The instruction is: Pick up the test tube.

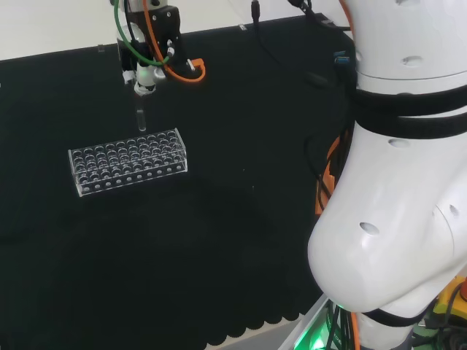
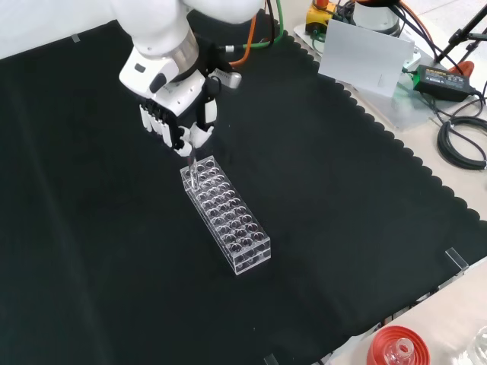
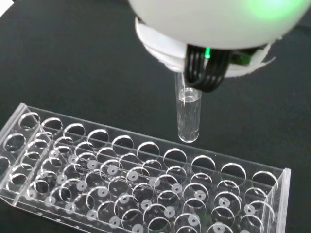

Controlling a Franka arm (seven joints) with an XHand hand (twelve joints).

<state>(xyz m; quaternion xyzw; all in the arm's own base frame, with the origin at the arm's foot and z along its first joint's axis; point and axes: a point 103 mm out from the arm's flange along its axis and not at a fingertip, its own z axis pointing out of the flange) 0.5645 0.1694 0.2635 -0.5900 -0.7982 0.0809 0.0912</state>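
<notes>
Black cloth covered the surface (image 2: 342, 228). Item one: clear rack (image 2: 226, 226), many wells, lying flat on the cloth. Item two: clear tube (image 3: 187, 116), upright, pinched at its top by the hand (image 2: 179, 114), fingers curled round it; its lower end hung by the middle stretch of the rack's long side, apart from the wells in the wrist view.

test tube (image 3: 188, 116) top hidden by hand (image 3: 209, 73)

Even overhead light, glare on clear rack (image 3: 141, 187), blurred hand (image 3: 209, 29) up close
</notes>
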